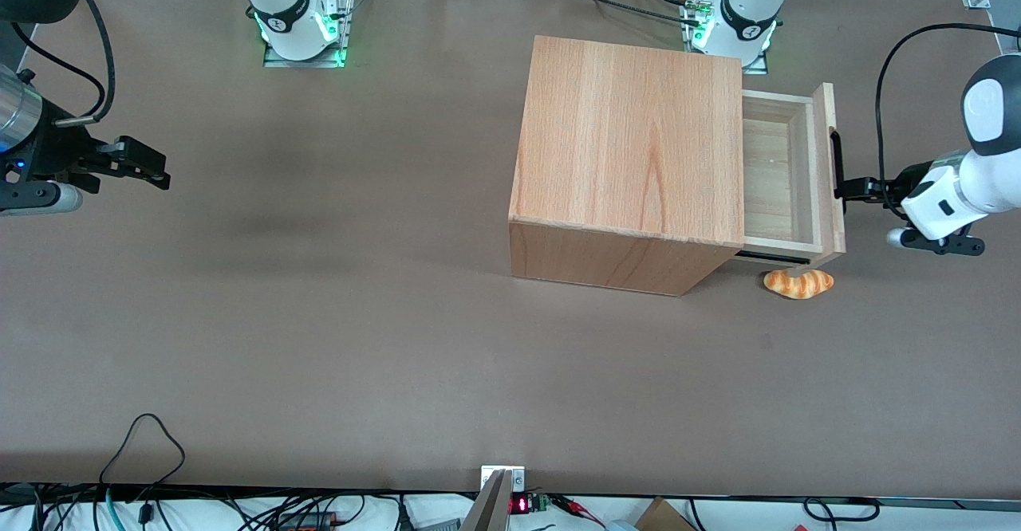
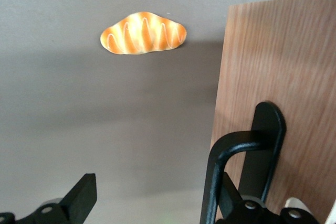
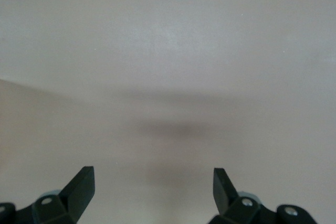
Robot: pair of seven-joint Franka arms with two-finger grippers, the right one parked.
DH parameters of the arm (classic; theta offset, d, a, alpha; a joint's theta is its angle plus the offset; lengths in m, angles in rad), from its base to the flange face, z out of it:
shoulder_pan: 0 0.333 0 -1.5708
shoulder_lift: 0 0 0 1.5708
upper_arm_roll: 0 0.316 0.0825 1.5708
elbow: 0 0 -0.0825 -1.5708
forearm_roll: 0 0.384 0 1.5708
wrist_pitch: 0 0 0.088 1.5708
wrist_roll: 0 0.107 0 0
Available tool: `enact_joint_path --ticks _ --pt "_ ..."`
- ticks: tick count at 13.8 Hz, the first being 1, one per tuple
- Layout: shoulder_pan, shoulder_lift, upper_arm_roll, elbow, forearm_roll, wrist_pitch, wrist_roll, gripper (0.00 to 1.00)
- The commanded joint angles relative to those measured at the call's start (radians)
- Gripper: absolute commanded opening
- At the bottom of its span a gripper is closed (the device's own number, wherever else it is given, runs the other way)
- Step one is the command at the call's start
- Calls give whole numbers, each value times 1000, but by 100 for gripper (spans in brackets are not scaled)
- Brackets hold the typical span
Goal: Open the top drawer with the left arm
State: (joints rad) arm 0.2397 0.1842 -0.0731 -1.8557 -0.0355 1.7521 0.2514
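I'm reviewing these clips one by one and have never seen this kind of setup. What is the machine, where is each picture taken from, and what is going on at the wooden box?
Two white robot arms are bolted to a brown table. One picture looks down on the table from the front; the other two come from cameras on each arm's wrist. Only the white arm with black joint caps works here.

On the table stands a plain light-wood cabinet. Its shallow top drawer with a pale plank bottom is already pulled partly out. The arm's slim black two-finger claw is at the drawer's black bar handle. The working arm's wrist picture shows the claw open, with one finger hooked through the handle, not clamped on it. An orange bread-shaped toy lies on the table beside the drawer front, nearer the front camera.
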Motion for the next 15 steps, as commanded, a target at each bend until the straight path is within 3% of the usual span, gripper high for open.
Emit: enact_joint_path --ticks 1,8,15 --pt "32 34 -5 29 32 20 40 100" --pt "78 57 -5 56 31 26 88 100" --pt "85 51 -7 165 -21 -51 86 100"
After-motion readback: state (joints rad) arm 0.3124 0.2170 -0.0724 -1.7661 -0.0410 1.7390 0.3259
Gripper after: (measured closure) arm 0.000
